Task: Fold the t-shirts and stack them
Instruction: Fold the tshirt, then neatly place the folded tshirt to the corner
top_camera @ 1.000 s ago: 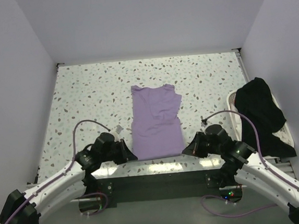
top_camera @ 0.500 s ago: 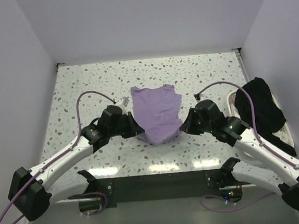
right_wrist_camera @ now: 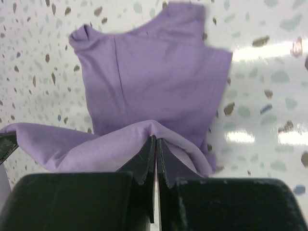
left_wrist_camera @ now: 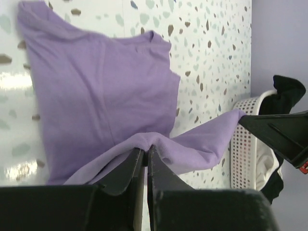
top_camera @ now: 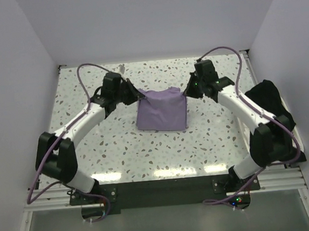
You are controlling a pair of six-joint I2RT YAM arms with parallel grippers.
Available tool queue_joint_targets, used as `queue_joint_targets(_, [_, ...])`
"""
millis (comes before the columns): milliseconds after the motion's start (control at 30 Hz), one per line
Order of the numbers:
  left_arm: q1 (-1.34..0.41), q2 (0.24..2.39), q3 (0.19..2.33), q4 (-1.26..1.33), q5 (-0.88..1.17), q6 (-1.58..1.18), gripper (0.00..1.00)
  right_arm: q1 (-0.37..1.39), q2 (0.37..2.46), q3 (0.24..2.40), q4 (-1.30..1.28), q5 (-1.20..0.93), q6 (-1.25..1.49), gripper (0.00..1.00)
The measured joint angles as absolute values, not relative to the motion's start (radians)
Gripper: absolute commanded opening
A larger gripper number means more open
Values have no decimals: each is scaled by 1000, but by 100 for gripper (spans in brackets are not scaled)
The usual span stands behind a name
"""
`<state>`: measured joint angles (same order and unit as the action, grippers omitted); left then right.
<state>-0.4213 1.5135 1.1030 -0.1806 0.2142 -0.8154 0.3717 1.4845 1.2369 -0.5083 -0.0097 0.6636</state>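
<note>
A purple t-shirt [top_camera: 161,110] lies in the middle of the speckled table, its near hem folded up and over toward the far end. My left gripper [top_camera: 138,95] is shut on the hem's left corner, seen pinched in the left wrist view [left_wrist_camera: 145,147]. My right gripper [top_camera: 185,93] is shut on the right corner, seen pinched in the right wrist view [right_wrist_camera: 156,138]. Both hold the hem a little above the shirt's collar end [right_wrist_camera: 144,67]. A black t-shirt [top_camera: 270,113] hangs over a white basket at the right.
The white basket [top_camera: 239,104] stands at the table's right edge and also shows in the left wrist view [left_wrist_camera: 245,144]. White walls close in the table on the left, far and right sides. Cables arch over both arms.
Both grippers have carried the shirt's near hem from the table's near edge up and over to the far end, folding the shirt in half. The arms are now stretched far forward.
</note>
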Motion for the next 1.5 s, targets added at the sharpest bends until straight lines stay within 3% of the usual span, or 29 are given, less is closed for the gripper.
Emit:
queue_joint_targets(233, [-345,1834,1367,-120,252,-784,0,290,1888,1589,-474,-99,619,0])
queue_joint_targets(300, [-320,1930,1440,-113,265,-773,8,270,1993,1692,-479,-126,611,0])
queue_joint_targets(333, [-308,1977,1480,-113,273,-767,21,260,2043,1744,-480,-135,606,7])
queue_joint_targets(367, [-295,2027,1525,-116,282,-759,35,251,2091,1796,-487,-150,601,26])
queue_joint_targets(433, [-270,2114,1606,-113,300,-736,47,237,2170,1882,-497,-166,590,48])
queue_joint_targets(467, [-257,2145,1630,-105,311,-731,61,229,2204,1920,-506,-172,580,58])
queue_joint_targets(567, [-215,2166,1629,-97,339,-712,65,212,2241,1966,-535,-173,545,66])
queue_joint_targets(700, [-163,2115,1567,-54,354,-710,56,203,2201,1937,-542,-150,509,59])
queue_joint_targets(833, [-162,2035,1499,-22,355,-715,39,218,2081,1807,-529,-145,495,48])
queue_joint_targets(1033, [-258,1974,1407,52,350,-717,33,327,1913,1563,-439,-145,504,44])
queue_joint_targets(1167, [-312,1985,1334,81,359,-733,27,387,1914,1452,-389,-154,520,40])
queue_joint_targets(1500, [-277,2054,1242,117,364,-766,26,323,1964,1304,-321,-176,558,38])
